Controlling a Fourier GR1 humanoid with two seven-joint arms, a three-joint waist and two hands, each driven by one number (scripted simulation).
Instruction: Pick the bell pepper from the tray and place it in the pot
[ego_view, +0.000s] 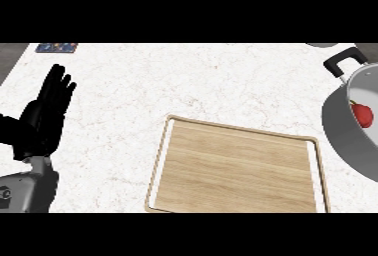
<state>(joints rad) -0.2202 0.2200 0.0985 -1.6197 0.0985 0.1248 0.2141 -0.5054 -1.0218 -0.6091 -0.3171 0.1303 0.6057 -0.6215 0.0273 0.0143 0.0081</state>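
Note:
The red bell pepper (362, 114) lies inside the grey metal pot (343, 131) at the right edge of the head view; only part of the pot shows, with its black handle (343, 63) pointing up. The wooden tray (236, 167) sits in the lower middle of the counter with nothing on it. My left hand (46, 117) stands open at the left edge, fingers straight and pointing up, far from the tray and the pot. My right hand does not show.
White marble counter (184, 80) spreads around the tray. A small blue patterned object (57, 47) lies at the far left back edge. A pale round object (321, 45) peeks in at the top right behind the pot.

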